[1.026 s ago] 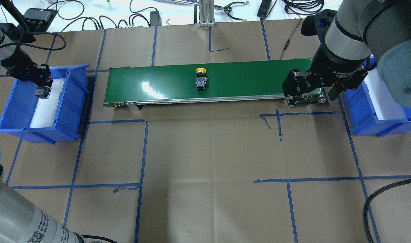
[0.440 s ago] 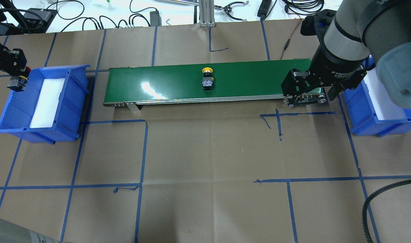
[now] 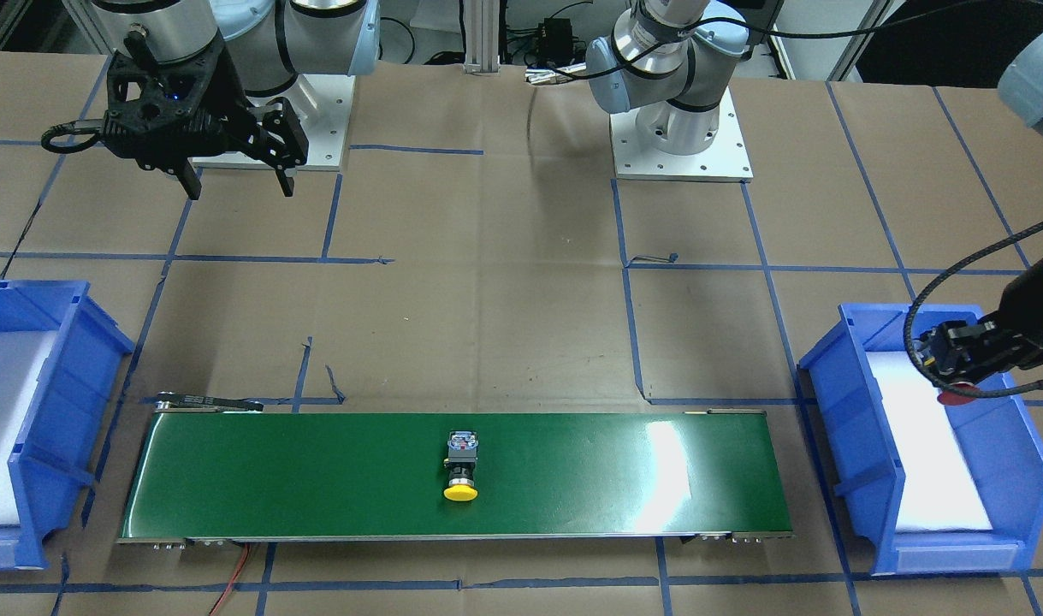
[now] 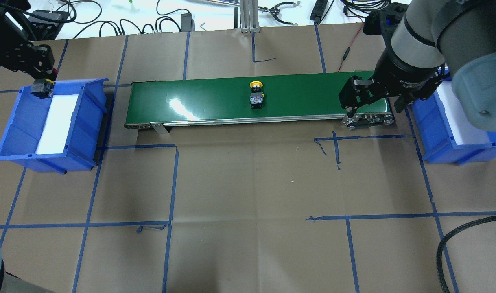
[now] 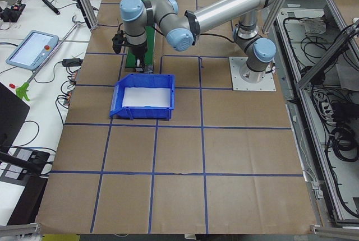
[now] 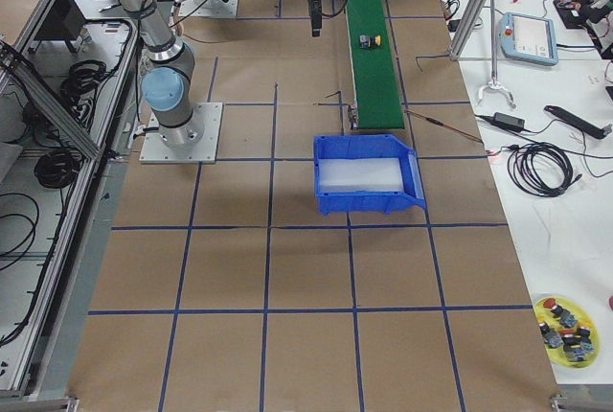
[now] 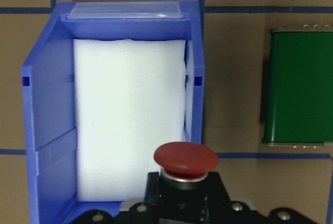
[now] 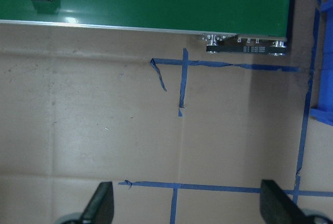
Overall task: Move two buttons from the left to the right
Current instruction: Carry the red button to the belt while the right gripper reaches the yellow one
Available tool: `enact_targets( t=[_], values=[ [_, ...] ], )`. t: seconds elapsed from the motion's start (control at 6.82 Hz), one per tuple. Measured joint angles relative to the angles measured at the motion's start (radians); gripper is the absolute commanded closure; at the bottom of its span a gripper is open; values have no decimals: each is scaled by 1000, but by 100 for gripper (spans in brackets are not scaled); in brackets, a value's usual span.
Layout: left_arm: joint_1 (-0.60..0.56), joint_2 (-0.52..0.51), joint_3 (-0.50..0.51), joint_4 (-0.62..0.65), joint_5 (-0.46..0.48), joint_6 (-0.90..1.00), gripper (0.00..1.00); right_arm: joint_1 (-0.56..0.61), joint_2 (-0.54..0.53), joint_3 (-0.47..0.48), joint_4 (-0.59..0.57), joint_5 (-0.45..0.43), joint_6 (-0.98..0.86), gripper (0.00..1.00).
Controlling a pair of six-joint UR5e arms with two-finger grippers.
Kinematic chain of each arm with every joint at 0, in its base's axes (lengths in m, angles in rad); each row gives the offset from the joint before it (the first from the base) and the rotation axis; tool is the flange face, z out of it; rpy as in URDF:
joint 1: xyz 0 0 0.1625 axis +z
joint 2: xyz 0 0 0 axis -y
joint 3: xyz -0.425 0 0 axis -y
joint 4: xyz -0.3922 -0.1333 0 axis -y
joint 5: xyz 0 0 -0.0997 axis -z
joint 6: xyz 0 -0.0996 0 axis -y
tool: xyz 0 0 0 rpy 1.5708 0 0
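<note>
bins: left bin (image 4: 18, 122) and right bin (image 4: 435, 130), both blue, each lined with a white foam pad (image 4: 58, 122). left hand (image 4: 42, 83) pinches the red button (image 7: 186, 160) above the left bin. yellow button (image 4: 256, 94) lies on its side mid-length on the green conveyor belt (image 4: 199, 101). right hand (image 4: 373, 106) is spread, fingers apart, above the table beside the belt's right part.

Yellow button (image 4: 256, 95) lies sideways mid green belt (image 4: 313, 93), cap far; red button (image 7: 186, 160) clamped in left gripper (image 4: 41, 86) above left bin (image 4: 12, 122).

A green conveyor (image 4: 313, 93) runs between the left blue bin (image 4: 85, 118) and the right blue bin (image 4: 431, 130), both foam-lined.
</note>
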Motion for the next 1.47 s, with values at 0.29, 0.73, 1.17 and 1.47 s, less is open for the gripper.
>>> enact_targets(
  t=[0.29,0.73,1.17,1.47],
  values=[
    [-121,-11,5,0,-2,-151,100,-1,78,34,-149,0,1,0],
    [-247,-41,-7,31,-3,-296,100,-1,201,47,-378,1,26,0],
    [-267,-124,-23,128,-2,-305,100,1,329,39,-554,1,69,0],
    [-271,-183,-35,203,-1,-306,100,3,387,34,-603,52,132,0]
  ],
)
